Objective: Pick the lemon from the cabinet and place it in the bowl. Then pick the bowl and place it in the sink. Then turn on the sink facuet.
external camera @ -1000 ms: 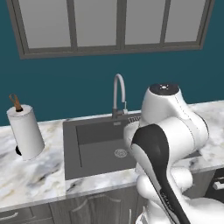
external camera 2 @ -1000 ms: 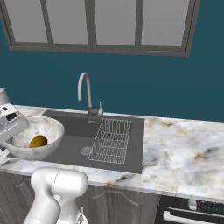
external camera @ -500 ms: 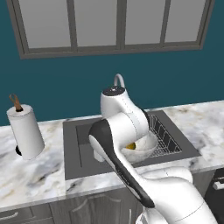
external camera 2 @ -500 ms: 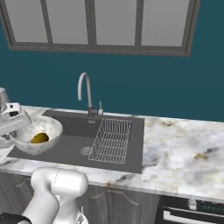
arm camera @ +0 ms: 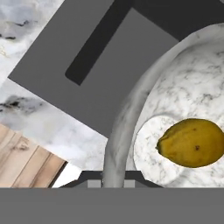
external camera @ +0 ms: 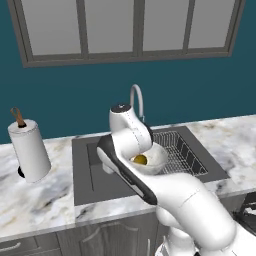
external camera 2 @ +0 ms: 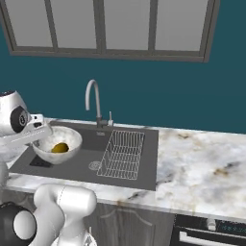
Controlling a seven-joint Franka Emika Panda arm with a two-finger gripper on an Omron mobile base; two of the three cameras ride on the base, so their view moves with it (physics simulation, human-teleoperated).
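Yellow lemon (arm camera: 192,142) on its side in bowl (arm camera: 131,113), rim pinched by claw (arm camera: 114,180)

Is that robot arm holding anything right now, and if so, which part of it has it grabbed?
Yes: the gripper holds the white bowl by its rim, over the sink. The lemon lies loose inside the bowl.
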